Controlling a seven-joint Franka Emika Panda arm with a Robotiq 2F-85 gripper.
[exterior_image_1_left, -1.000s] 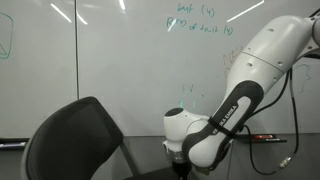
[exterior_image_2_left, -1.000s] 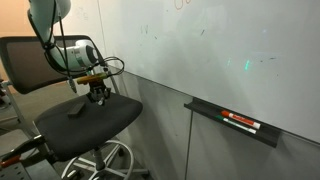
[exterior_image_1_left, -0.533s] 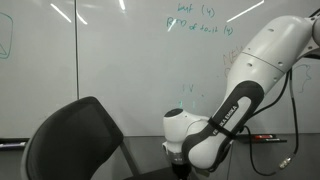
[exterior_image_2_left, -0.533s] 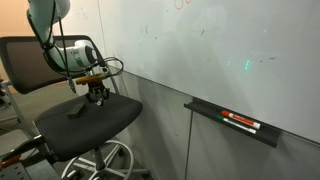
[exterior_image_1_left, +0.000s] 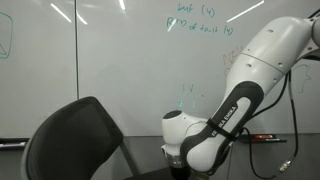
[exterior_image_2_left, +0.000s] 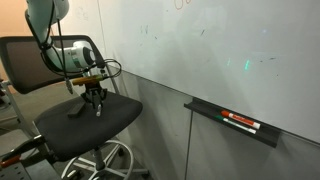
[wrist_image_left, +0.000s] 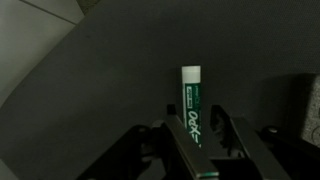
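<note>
We see the black gripper (wrist_image_left: 195, 130) over a dark fabric office chair seat (wrist_image_left: 100, 80), white-capped green marker pen (wrist_image_left: 191, 95) between its fingers, clamped or loose we cannot tell

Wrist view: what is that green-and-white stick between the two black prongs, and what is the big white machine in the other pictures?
The white machine is a robot arm with a two-fingered gripper at its end. Two pictures come from cameras standing in the room; the dark close-up comes from a camera on the arm's wrist. Between the fingers is a green marker, above the seat of a black office chair. Whether they clamp it, I cannot tell. Behind is a whiteboard.
</note>
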